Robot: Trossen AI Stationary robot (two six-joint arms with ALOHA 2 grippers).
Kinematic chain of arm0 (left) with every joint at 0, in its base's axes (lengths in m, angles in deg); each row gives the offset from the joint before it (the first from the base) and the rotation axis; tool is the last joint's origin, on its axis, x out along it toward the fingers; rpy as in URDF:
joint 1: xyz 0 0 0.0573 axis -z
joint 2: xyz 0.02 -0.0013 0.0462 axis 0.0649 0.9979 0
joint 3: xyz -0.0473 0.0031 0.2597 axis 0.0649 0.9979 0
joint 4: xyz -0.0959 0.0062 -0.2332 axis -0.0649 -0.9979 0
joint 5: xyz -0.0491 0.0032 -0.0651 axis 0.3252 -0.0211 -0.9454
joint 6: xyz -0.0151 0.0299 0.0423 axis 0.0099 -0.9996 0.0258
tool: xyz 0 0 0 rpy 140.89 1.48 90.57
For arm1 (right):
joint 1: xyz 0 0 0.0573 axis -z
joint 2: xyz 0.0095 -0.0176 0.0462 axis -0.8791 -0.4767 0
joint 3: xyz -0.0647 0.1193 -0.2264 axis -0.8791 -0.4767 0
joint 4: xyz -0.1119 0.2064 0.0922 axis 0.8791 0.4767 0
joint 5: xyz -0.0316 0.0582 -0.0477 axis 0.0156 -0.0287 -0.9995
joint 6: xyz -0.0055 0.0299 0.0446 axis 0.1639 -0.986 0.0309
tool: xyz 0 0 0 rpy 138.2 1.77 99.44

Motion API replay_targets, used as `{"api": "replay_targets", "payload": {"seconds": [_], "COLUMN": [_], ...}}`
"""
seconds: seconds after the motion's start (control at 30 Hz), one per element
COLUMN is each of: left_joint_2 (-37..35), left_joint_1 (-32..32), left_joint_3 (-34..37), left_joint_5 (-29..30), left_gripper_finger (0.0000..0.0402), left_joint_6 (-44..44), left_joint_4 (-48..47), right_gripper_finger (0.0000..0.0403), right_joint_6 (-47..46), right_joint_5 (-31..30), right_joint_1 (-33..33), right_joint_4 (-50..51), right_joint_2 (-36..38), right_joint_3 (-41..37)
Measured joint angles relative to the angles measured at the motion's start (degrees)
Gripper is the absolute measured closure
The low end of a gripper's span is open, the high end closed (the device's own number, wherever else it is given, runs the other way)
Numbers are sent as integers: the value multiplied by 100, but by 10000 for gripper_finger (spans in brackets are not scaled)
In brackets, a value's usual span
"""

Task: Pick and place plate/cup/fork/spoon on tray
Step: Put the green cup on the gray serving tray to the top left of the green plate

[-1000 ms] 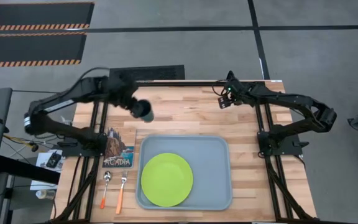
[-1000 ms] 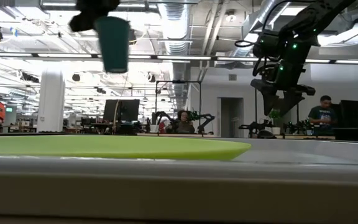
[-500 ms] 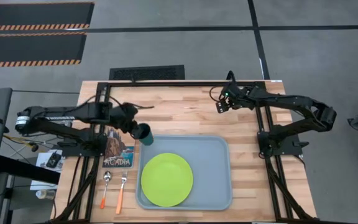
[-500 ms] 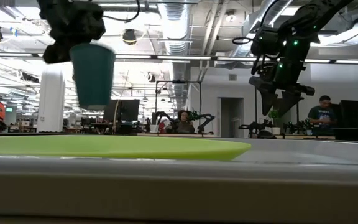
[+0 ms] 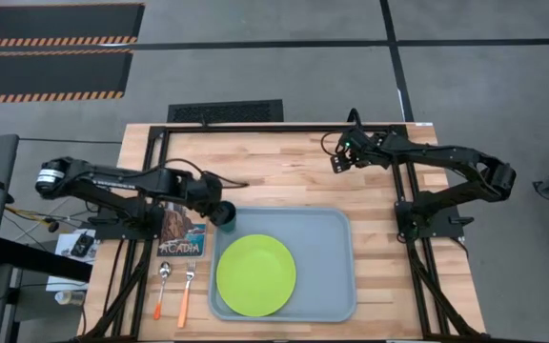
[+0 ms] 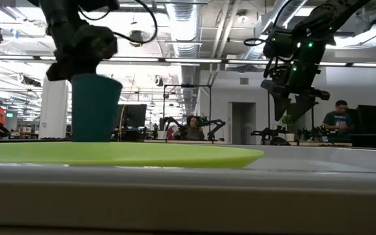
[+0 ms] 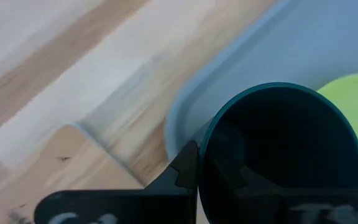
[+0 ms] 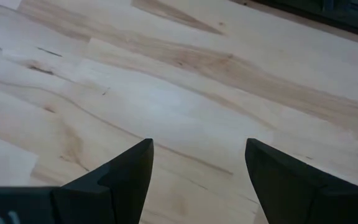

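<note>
My left gripper [image 5: 213,204] is shut on the dark teal cup [image 5: 225,212] at the far left corner of the pale grey-blue tray [image 5: 324,236]. The cup stands upright in the low view [image 6: 95,108], its bottom hidden behind the lime-green plate [image 6: 129,154]. The plate [image 5: 255,275] lies flat in the tray's near left part. The orange-handled spoon [image 5: 162,288] and fork [image 5: 187,292] lie on the table left of the tray. My right gripper [image 5: 339,160] is open and empty above the table's far right part. My left gripper holds the cup by its rim [image 7: 205,144] on the side toward the table's left. One finger [image 7: 186,167] lies outside the wall, and the other seems to be inside the cup. The fingers slant down from the left. The cup stays upright; I cannot tell whether its bottom touches the tray.
A picture card reading ACADIA [image 5: 181,231] lies on the table just left of the tray, under my left arm. Bare wood [image 5: 284,176] stretches between the tray's far rim and the table's far edge. People show in the room behind the table.
My left gripper has carried the cup toward the table's near edge and down, from high over the far left wood to the tray's far left corner. The cup has stayed upright throughout. The gripper has kept its hold.
</note>
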Motion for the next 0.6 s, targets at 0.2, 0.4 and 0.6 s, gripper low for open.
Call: {"api": "replay_targets", "payload": {"seconds": [0.2, 0.4, 0.6], "left_joint_2": [327, 340, 342], "left_joint_1": [44, 41, 41], "left_joint_3": [-4, -5, -5], "left_joint_5": [22, 219, 236], "left_gripper_finger": [401, 401, 401], "left_joint_6": [-78, -145, -215], "left_joint_4": [186, 246, 259], "right_gripper_finger": [121, 121, 121], "right_joint_6": [44, 44, 45], "right_joint_5": [0, -2, -3], "right_joint_1": [0, 2, 1], "right_joint_4": [67, 63, 62], "right_joint_2": [0, 0, 0], "right_joint_3": [0, 0, 0]}}
